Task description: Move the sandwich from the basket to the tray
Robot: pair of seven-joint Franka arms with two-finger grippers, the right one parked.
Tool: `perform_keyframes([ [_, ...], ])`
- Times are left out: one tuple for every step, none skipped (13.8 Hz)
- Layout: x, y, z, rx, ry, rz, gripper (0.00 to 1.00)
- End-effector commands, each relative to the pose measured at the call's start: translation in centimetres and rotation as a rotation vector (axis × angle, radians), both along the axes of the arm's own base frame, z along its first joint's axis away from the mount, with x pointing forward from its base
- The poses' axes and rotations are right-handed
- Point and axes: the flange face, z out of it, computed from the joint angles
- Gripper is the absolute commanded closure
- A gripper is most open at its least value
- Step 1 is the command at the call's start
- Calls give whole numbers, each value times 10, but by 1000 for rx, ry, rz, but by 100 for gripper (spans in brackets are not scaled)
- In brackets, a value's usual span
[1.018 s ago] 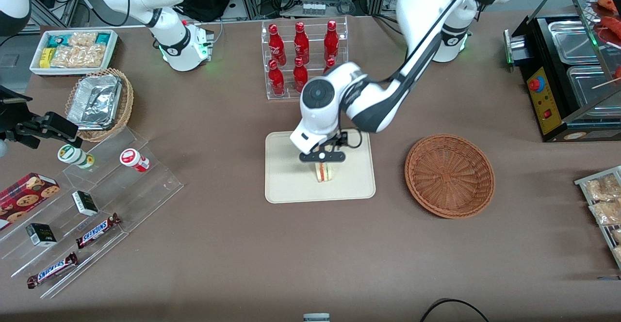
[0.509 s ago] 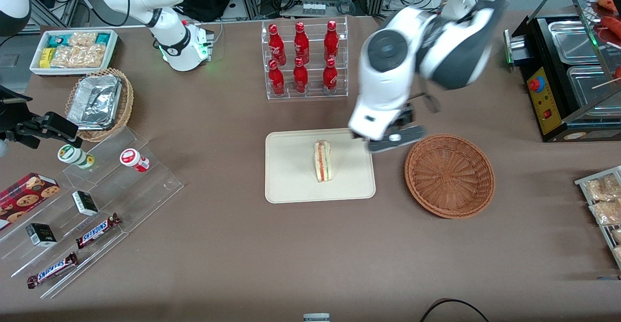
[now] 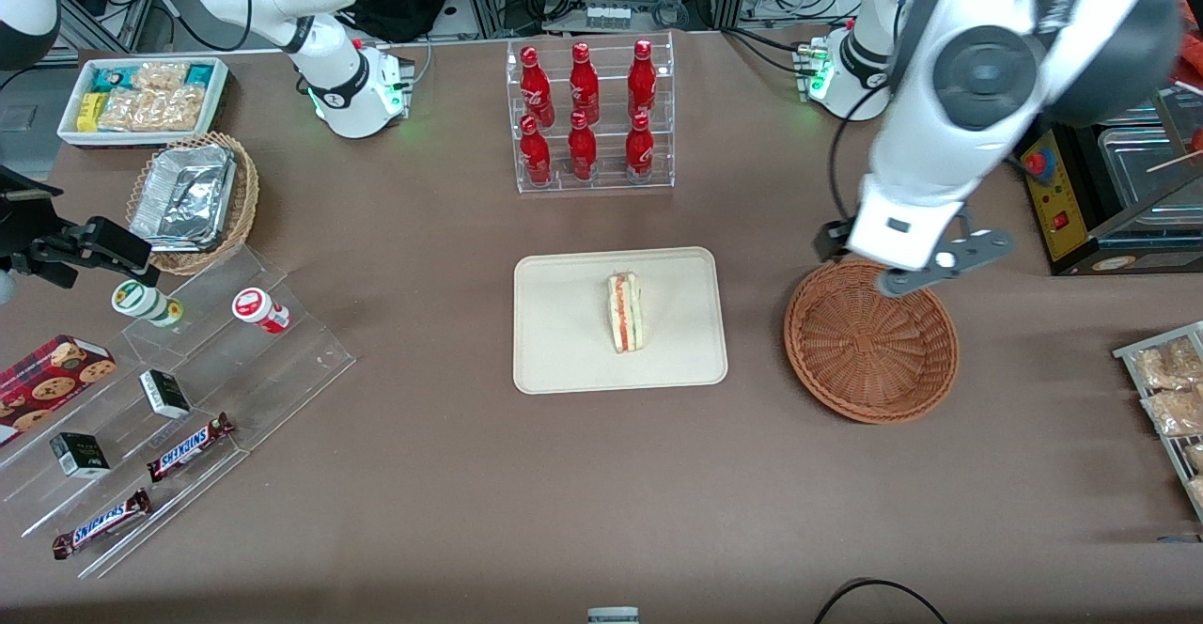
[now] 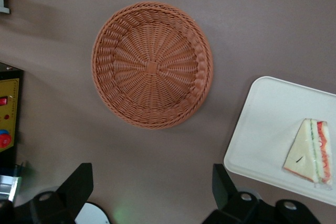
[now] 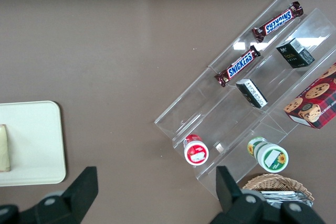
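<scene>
Sandwich (image 3: 625,312) lies on its side in the middle of the cream tray (image 3: 554,342), filling edge showing. End effector (image 4: 152,192) hangs above the brown wicker basket (image 3: 871,340), over its rim farthest from the front camera, fingers (image 4: 79,184) spread wide and holding nothing. Basket sits beside the tray on the table (image 3: 564,492).

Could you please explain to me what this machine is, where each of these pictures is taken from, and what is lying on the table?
These are two white robot arms at a brown table. One picture faces them from the front; the other two come from cameras on their wrists. The working arm's gripper hangs open and holds nothing, above the edge of the round wicker basket that lies farther from the front camera. The basket has nothing in it. The sandwich lies on the cream tray, so the job looks done. Red bottles stand in a clear rack, and snack bars lie toward the parked arm's end.
</scene>
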Motion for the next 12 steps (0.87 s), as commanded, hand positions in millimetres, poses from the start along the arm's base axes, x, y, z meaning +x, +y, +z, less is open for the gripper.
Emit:
perform_keyframes([
  [-9, 46, 23, -51, 26, -50, 0],
  [-10, 66, 31, -73, 41, -78, 0],
  [-11, 88, 36, -90, 56, -109, 0],
  [-15, 106, 43, -126, 69, -138, 0],
  [-19, 122, 49, -145, 84, -163, 0],
  [-22, 134, 52, -156, 94, -183, 0],
  [-23, 145, 53, -162, 98, -188, 0],
  [-22, 149, 53, -160, 100, -180, 0],
  [-20, 150, 52, -157, 99, -175, 0],
  [-18, 151, 52, -157, 95, -174, 0],
  [-13, 182, 44, -160, 102, -112, 0],
  [-10, 163, 43, -183, 105, -161, 0],
])
